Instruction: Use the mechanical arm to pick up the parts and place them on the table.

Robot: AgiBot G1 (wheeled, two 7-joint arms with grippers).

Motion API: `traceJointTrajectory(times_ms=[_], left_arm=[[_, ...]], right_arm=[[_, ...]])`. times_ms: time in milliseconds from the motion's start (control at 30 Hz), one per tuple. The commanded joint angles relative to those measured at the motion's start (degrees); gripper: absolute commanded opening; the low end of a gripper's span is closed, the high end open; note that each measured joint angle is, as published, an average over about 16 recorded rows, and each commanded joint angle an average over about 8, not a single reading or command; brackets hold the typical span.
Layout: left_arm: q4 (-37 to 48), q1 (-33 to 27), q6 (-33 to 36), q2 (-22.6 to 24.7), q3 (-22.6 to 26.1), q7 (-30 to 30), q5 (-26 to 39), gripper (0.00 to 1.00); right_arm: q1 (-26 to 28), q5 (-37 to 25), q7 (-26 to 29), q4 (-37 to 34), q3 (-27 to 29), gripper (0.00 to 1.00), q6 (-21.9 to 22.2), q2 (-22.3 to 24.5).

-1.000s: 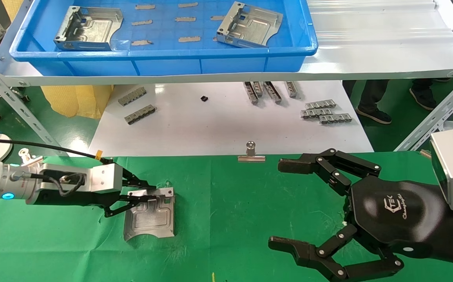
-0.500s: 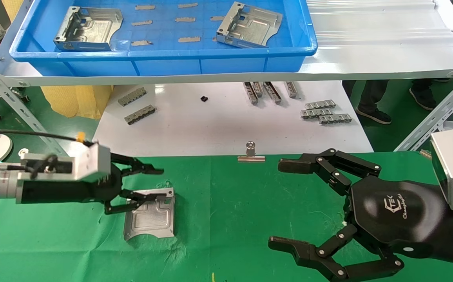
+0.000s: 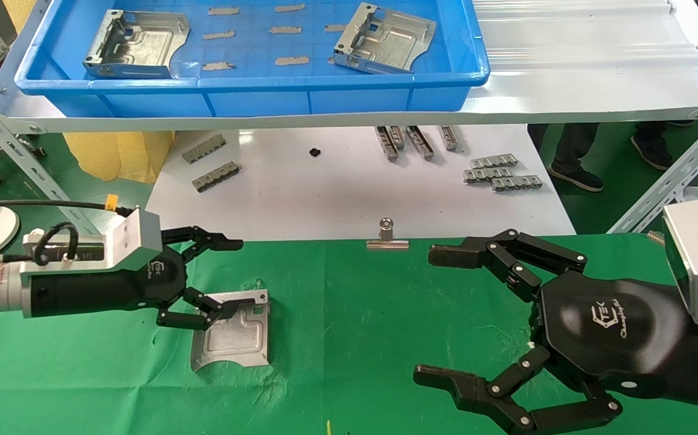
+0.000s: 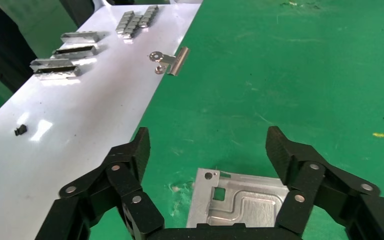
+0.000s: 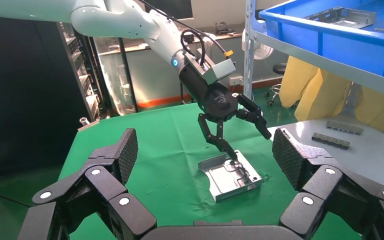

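One part (image 3: 232,334), left pincer (image 3: 223,273) spread above

L tool (image 4: 207,150) fingers spread over silver plate (image 4: 237,205), green cloth (image 4: 300,75), binder clip (image 4: 170,59), white board (image 4: 70,115)

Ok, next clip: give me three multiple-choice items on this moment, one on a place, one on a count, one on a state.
1. Where does the metal plate nearest the left gripper lie?
A. on the green cloth
B. in the blue tray
C. on the white board

2. How many metal plates sit in the blue tray?
A. none
B. two
C. four

3. What is the left gripper doing?
A. shut on the plate
B. open above the plate's edge
C. out of view

Answers: 1 A, the plate lies flat on the cloth. 2 B, one at the tray's left, one at its right. 3 B, its fingers are spread and the plate rests on the cloth. The right gripper hangs open over the cloth.
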Motion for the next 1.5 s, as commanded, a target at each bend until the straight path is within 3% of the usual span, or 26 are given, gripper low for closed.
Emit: traceJointTrajectory(times_ms=[33, 1500], left_arm=[[-0.17, -0.11, -0.09, 0.05, 0.21, 0.28, 0.32, 1.0], [-54.15, 25.34, -4.56, -16.23, -17.54, -32.5, -17.08, 1.0]], right_arm=[[0.0, 0.0, 0.0, 0.0, 0.0, 1.0, 0.0, 0.0], [0.0, 0.0, 0.0, 0.0, -0.01, 1.0, 0.0, 0.0]])
